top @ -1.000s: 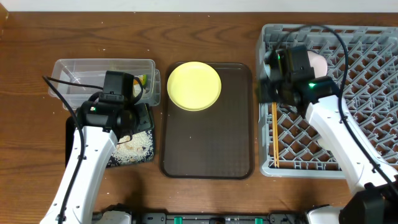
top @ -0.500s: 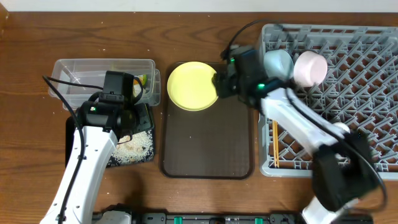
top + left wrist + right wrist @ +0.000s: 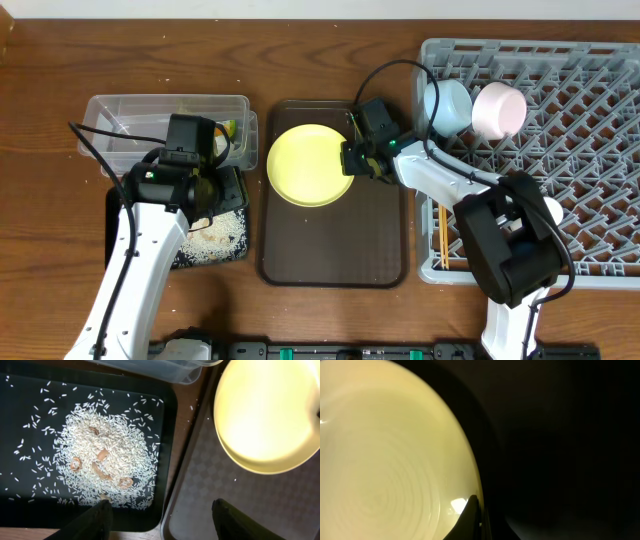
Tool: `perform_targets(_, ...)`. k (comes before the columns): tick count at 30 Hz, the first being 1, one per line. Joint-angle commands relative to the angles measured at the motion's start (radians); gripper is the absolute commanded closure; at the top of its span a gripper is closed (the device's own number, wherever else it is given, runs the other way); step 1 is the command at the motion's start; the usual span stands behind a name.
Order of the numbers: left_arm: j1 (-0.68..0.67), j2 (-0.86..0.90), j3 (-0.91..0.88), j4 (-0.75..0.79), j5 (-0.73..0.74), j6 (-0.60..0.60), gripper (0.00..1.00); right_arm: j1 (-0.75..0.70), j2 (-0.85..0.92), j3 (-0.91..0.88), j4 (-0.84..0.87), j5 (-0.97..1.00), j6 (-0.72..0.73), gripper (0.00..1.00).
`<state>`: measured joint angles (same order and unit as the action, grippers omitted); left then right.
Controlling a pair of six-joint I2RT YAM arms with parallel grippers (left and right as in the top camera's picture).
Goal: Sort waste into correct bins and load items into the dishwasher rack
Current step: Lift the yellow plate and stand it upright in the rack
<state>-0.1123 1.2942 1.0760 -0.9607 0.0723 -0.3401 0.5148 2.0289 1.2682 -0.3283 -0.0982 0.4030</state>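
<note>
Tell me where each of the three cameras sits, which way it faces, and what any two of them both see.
Overhead: fixed above the wooden table, facing straight down; both arms, the grey plastic grid rack and dark-brown serving tray show.
Left wrist: on the left arm, facing down at the shallow black tray of white rice scraps; left gripper fingertips at the bottom edge.
Right wrist: low, close to the round yellow plate; two dark fingertips show.
Shared: all three see the yellow plate.
</note>
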Motion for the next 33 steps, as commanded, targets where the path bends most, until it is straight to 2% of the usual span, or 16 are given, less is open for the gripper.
perform_targets(1, 0.003, 0.002, 0.008, 0.0, -0.005, 0.006, 0.33, -0.013, -0.055, -0.002, -0.038, 0.021, 0.008, 0.99)
perform_targets(12, 0.003, 0.002, 0.008, 0.0, -0.005, 0.006, 0.33, -0.16, -0.492, -0.001, -0.284, 0.25, -0.19, 0.99)
perform_targets(20, 0.003, 0.002, 0.008, 0.001, -0.005, 0.006, 0.33, -0.302, -0.78, -0.001, -0.51, 0.571, -0.374, 0.99)
perform_targets(26, 0.003, 0.002, 0.008, 0.001, -0.005, 0.006, 0.33, -0.359, -0.86, -0.001, -0.595, 0.913, -0.515, 0.99)
perform_targets(29, 0.003, 0.002, 0.008, 0.002, -0.005, 0.006, 0.33, -0.359, -0.856, -0.003, -0.612, 0.958, -0.558, 0.99)
perform_targets(33, 0.003, 0.002, 0.008, 0.002, -0.005, 0.006, 0.33, -0.358, -0.824, -0.008, -0.631, 0.954, -0.54, 0.99)
